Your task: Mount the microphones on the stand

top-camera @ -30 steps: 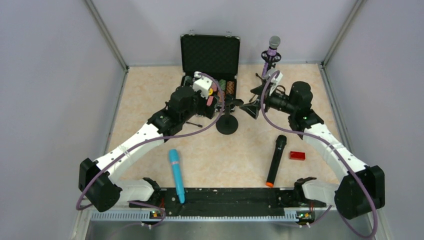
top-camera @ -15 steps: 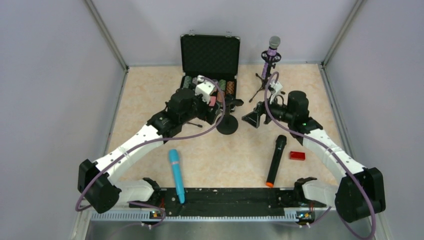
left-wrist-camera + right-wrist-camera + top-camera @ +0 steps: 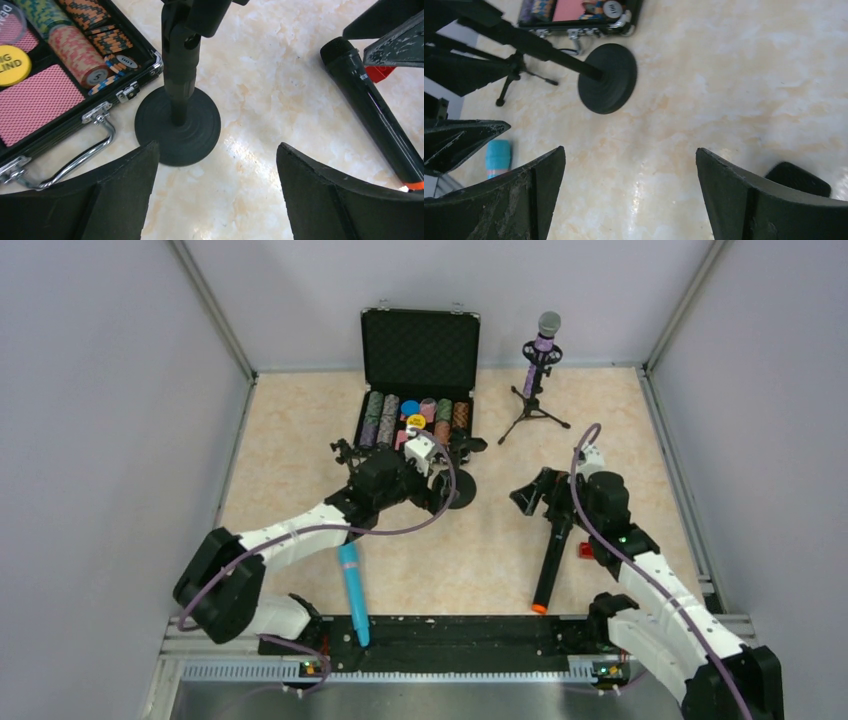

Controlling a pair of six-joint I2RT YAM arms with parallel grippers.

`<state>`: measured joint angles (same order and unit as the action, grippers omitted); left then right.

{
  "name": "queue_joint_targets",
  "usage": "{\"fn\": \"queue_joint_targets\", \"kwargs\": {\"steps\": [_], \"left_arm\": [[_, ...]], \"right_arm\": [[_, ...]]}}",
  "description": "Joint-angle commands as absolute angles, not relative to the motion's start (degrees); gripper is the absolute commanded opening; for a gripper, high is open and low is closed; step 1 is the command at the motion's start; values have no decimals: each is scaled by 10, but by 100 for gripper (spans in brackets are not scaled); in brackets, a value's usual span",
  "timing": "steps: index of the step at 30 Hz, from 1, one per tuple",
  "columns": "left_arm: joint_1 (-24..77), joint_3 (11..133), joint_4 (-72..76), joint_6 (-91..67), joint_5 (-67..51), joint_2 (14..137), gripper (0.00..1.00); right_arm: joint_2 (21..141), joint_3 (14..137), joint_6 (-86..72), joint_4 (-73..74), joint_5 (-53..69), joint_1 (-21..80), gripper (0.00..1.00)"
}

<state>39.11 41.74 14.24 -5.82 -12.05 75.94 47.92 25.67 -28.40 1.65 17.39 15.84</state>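
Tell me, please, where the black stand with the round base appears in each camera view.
Top external: the stand is at mid-table, just in front of the open chip case.
Left wrist: left of centre, its pole rising out of the top edge.
Right wrist: upper left of centre, its pole slanting up and left.
Shared landmark: the chip case, at upper left in the left wrist view and on the top edge in the right wrist view.

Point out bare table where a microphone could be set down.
Free: the stretch between the turquoise microphone and black microphone; also left of the chip case. Crowded: around the round stand base, where the left gripper and right gripper hover.
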Motion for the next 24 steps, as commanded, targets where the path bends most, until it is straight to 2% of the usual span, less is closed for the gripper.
{"fn": "queue_joint_targets", "kwargs": {"steps": [1, 7, 13, 17, 20, 24], "left_arm": [[392, 432, 291, -95, -145, 820, 89], [392, 421, 434, -111, -117, 899, 84], [393, 425, 514, -104, -67, 952, 78], [392, 425, 556, -91, -49, 977, 68], [392, 425, 598, -85, -56, 998, 52], [392, 432, 634, -75, -92, 1025, 41]], "right_arm": [[444, 256, -341, 73, 45, 155, 99], [467, 278, -330, 116, 82, 155, 99], [497, 292, -326, 133, 94, 154, 99], [510, 301, -314, 140, 102, 154, 99], [523, 309, -308, 145, 111, 154, 99], [528, 317, -300, 152, 115, 154, 99]]}}
